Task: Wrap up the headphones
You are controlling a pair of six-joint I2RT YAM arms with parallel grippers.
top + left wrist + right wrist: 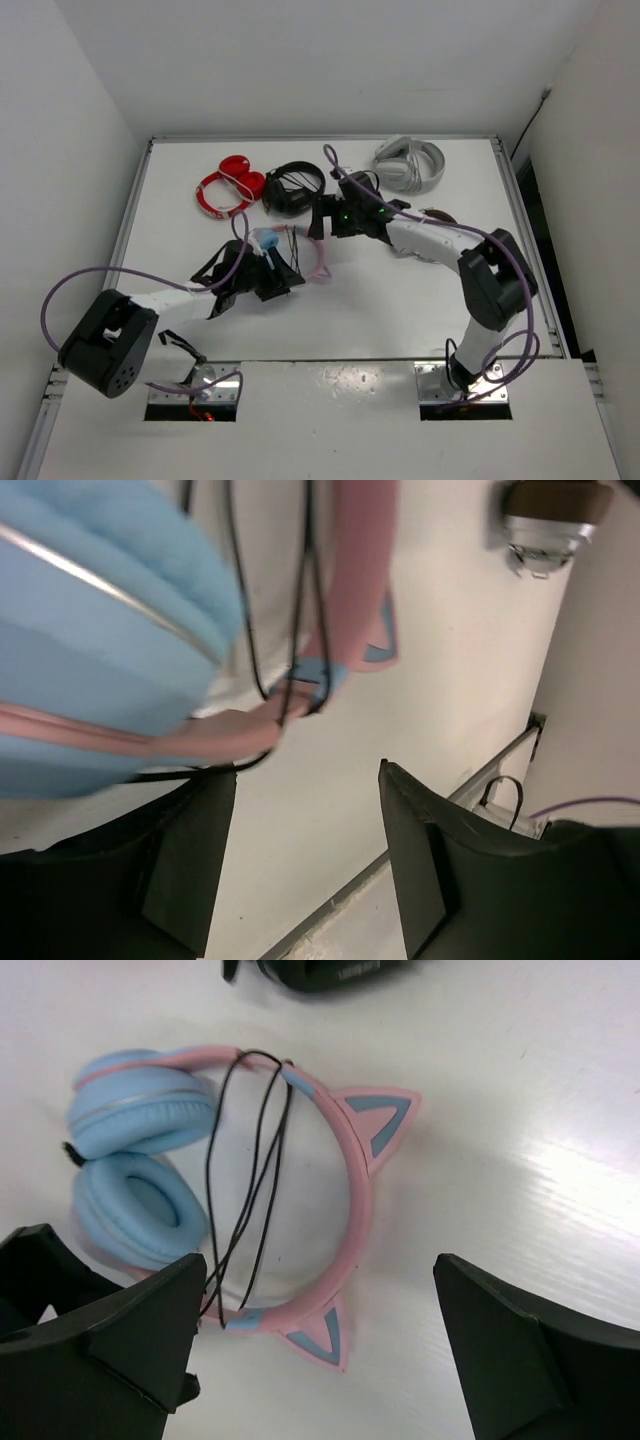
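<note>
The headphones (140,1160) lie flat on the white table, with light blue ear cups, a pink headband (355,1190) and two cat ears. The thin black cable (250,1180) runs in several strands across the band's opening. My right gripper (318,1280) is open and empty, hovering above the headband, with its fingers on either side of the lower cat ear. My left gripper (305,810) is open and empty just beside a blue ear cup (100,630). In the top view the headphones (270,241) lie between the left gripper (275,278) and the right gripper (322,222).
A red pair (228,187), a black pair (293,188) and a grey-white pair (410,165) lie at the back of the table. A brown-and-silver pair (437,214) peeks out behind my right arm. The table's raised rim (330,900) runs well beyond the left gripper.
</note>
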